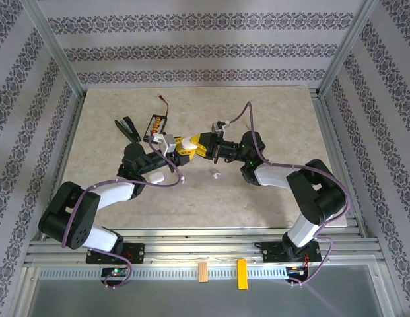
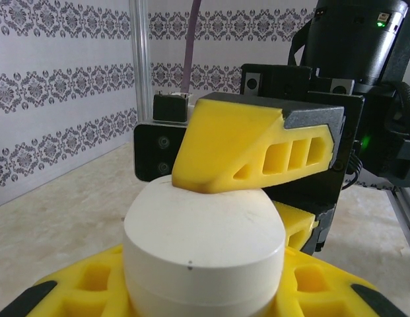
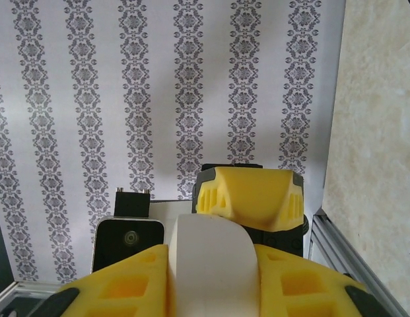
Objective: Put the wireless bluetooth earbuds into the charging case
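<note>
Left hand (image 1: 188, 148) and right hand (image 1: 199, 146) both clench the case (image 2: 205, 238); an earbud (image 1: 216, 176) lies at 6 o'clock, with open bench (image 1: 277, 119) around it.

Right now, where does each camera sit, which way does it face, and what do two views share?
Top external: above and behind the arms, looking down on the table; both arms show, left pincer and right pincer meeting mid-table.
Left wrist: on the left arm, looking along its own yellow fingers at the white case, the right pincer beyond.
Right wrist: on the right arm, looking past its fingers and the case toward the wallpapered wall.
Shared: both wrist views show the case and both pincers.
</note>
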